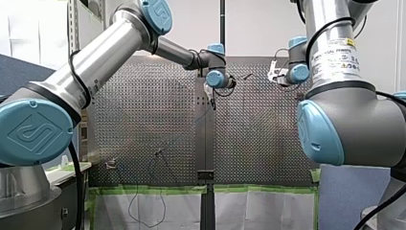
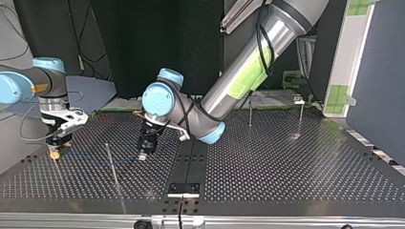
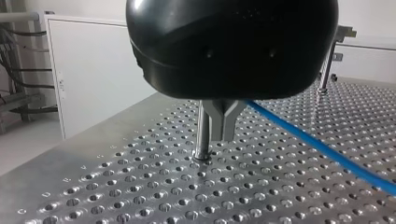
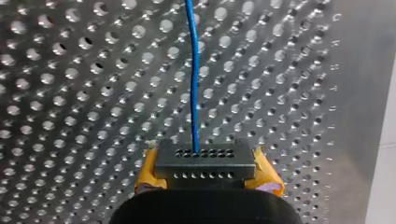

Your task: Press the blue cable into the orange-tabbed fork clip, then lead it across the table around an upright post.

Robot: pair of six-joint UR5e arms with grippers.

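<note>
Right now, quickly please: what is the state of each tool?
Left tool: closed, apparently on the blue cable.
Right tool: cannot be told; the cable runs up to it.

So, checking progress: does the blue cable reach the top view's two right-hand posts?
Yes, the blue cable runs from the left gripper to those posts.

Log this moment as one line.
left gripper: jaws shut on thin blue cable, next to upright metal post | right gripper: low over orange-tabbed fork clip | cable spans both grippers
</note>
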